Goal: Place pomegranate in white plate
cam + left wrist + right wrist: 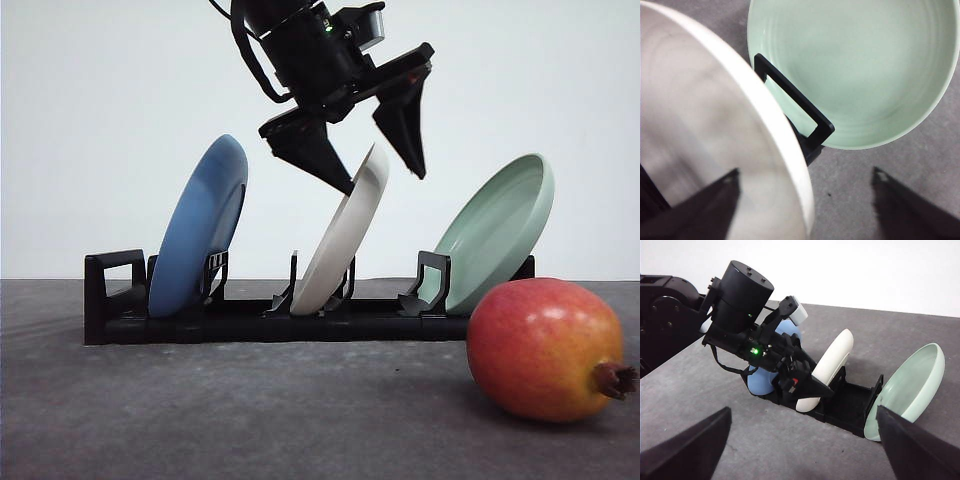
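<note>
Hovering over the rack: left gripper (385,178), fingers spread apart, one dark finger (312,150) on the near side of the white plate's top rim and the other finger (405,122) on the far side, nothing clamped. Straddling the rim rather than squeezing it, so far as the front view tells; contact between finger and plate cannot be told.

Standing on edge in the middle slot of the black rack (250,322): white plate (345,235), leaning to the right. Leaning the same way in the left slot: blue plate (200,228). Leaning in the right slot: pale green plate (497,230), hollow face turned toward the camera.

Lying on the grey bench (250,410), in front of the rack's right end and near the green plate: pomegranate (543,348), red with yellow-orange patches, brown calyx pointing right. Well apart from the white plate and free of any gripper.

Seen from the left wrist: white plate (715,125) close up, its rim between the two dark fingertips, green plate (855,70) just beyond with a black rack post (795,107) in front of it.

Seen from the right wrist: right gripper (802,440) wide apart and holding nothing, looking across the bench at the left arm (742,315), the white plate (830,365) and the green plate (910,385).
</note>
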Motion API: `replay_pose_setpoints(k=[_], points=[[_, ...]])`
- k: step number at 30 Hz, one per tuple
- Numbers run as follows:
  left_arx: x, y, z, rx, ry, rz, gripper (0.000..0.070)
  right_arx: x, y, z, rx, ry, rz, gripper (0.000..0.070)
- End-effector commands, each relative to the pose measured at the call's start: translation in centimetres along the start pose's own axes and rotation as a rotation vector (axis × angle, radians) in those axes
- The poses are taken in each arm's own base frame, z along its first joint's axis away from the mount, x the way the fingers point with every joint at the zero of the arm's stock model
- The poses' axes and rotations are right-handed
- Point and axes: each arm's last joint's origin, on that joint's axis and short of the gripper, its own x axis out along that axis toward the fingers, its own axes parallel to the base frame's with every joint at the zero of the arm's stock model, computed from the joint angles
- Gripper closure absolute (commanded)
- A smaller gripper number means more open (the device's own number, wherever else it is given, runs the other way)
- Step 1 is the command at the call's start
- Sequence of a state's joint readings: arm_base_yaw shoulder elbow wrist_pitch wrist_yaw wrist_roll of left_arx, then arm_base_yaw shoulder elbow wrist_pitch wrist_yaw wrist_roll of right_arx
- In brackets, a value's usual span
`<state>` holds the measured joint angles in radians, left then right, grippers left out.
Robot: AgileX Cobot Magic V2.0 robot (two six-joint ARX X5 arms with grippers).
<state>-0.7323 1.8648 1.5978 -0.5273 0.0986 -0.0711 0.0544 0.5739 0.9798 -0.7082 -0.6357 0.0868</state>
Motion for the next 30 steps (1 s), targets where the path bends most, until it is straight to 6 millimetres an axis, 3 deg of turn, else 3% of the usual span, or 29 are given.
replay_pose_setpoints(k=[1, 4, 8, 20, 30], points=[[0.3, -0.5, 0.4, 0.008, -0.008, -0.005, 0.0385, -0.1, 0.2, 0.4, 0.002, -0.010, 0.007, 0.0110], [0.3, -0.6, 0.3, -0.010, -0.002, -0.005, 0.0476, -0.1, 0.2, 0.4, 0.001, -0.010, 0.007, 0.0110], [0.4, -0.6, 0.3, -0.018, -0.002, -0.006, 0.0699, -0.1, 0.2, 0.4, 0.002, -0.010, 0.007, 0.0110], [0.0, -0.9, 0.3, -0.046, 0.004, -0.010, 0.0700, -0.1, 0.2, 0.4, 0.004, -0.007, 0.007, 0.0110], [-5.0, -2.7, 1.6, -0.015, -0.103, -0.045, 0.0700, -0.1, 0.2, 0.4, 0.006, -0.004, 0.006, 0.0110]])
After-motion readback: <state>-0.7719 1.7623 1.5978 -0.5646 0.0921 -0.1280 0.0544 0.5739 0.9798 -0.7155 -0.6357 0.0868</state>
